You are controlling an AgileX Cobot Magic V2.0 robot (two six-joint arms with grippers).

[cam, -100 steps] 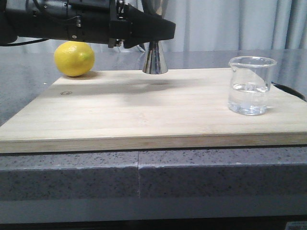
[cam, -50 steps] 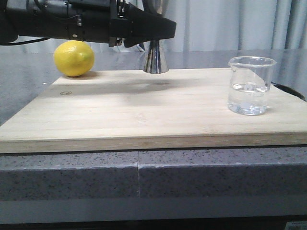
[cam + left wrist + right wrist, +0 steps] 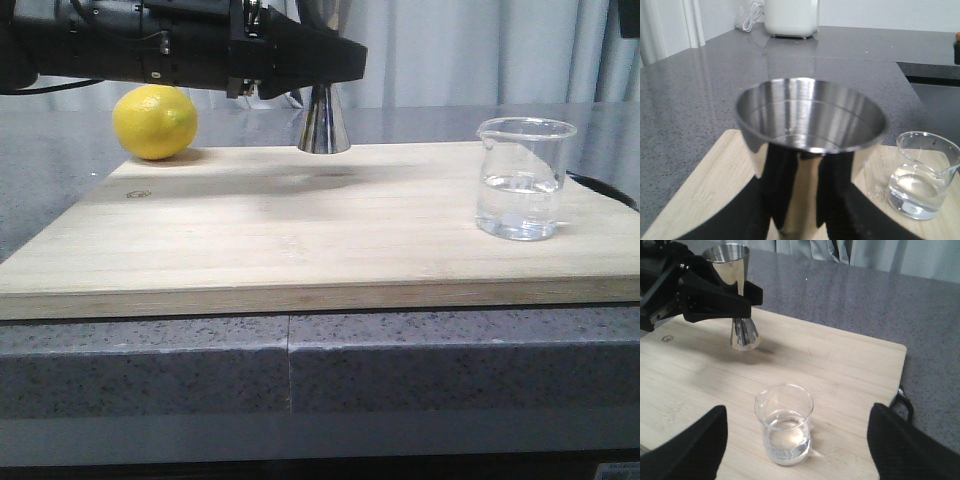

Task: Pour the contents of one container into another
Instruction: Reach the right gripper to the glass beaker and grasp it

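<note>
Nothing on the wooden board (image 3: 300, 230) has moved since a second ago; only a dark sliver has appeared at the front view's upper right corner. The board lies on a grey speckled table (image 3: 420, 365) before pale curtains (image 3: 480, 50). My left tool (image 3: 800, 200) is clamped on the steel jigger (image 3: 323, 122), upright at the board's 12 o'clock edge, while my right tool (image 3: 795, 450) hangs wide open short of the glass beaker (image 3: 785, 422) of clear liquid at 3 o'clock.

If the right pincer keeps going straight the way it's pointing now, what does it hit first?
Most likely the glass beaker. In the right wrist view it stands between the open right pincer fingers, still ahead of them, on the wooden board. Depth is hard to judge, so the gap left is unclear.
</note>
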